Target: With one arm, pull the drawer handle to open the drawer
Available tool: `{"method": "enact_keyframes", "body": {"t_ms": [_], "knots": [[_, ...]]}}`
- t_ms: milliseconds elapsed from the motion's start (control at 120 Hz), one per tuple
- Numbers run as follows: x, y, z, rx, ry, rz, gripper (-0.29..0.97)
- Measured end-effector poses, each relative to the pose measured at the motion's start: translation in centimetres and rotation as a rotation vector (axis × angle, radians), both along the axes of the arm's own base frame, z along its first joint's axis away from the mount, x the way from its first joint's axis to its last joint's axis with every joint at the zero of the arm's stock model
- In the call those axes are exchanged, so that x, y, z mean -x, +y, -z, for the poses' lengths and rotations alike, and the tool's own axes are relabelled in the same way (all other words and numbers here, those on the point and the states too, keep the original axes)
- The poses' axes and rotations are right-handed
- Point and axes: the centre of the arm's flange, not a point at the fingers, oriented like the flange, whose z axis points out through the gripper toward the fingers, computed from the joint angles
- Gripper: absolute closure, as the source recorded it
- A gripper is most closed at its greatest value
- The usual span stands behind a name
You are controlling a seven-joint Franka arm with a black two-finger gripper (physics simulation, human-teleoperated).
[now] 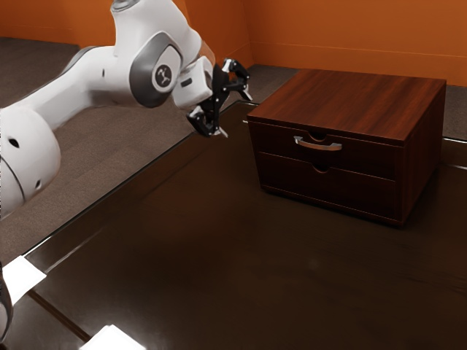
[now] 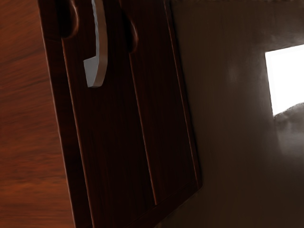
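A dark wooden cabinet [image 1: 350,109] with two drawers stands on the table at the exterior view's right. The top drawer [image 1: 321,149] carries a curved silver handle [image 1: 318,144], and its front sits flush with the cabinet. My black gripper [image 1: 233,113] hangs in the air to the left of the cabinet, about level with its top edge and well short of the handle, its fingers open and empty. The wrist view looks at the drawer fronts [image 2: 128,133] at an angle, with one end of the handle [image 2: 97,47] ahead of my hand.
The cabinet rests on a dark glossy table [image 1: 219,262]. Two white patches [image 1: 22,277] [image 1: 113,339] lie near the table's lower left corner. An orange wall [image 1: 350,29] runs behind. A bright white patch [image 2: 285,78] shows on the table beside the cabinet in the wrist view.
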Motion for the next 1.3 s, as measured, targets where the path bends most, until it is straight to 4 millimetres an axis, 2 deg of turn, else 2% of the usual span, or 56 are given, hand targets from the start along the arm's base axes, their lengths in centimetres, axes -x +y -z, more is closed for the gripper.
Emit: {"method": "enact_keyframes", "body": {"t_ms": [158,383,567,750,875,1017,1150,1225,1300], "knots": [[-0.1,0.2,0.6,0.003,0.01,-0.006,0.15],[-1.4,-3.3,2.8,0.025,0.033,0.048,0.22],[-2.4,-2.8,5.1,0.03,0.045,0.042,0.23],[-3.2,-4.4,5.6,0.039,0.012,0.07,0.24],[-3.8,-6.6,6.2,0.055,0.001,0.106,0.25],[-3.9,-6.8,6.4,0.056,-0.005,0.111,0.25],[-4.4,-7.2,7.8,0.059,0.006,0.117,0.25],[-4.7,-8.1,8.5,0.068,0.007,0.131,0.25],[-4.9,-8.5,8.9,0.072,0.006,0.137,0.21]]}}
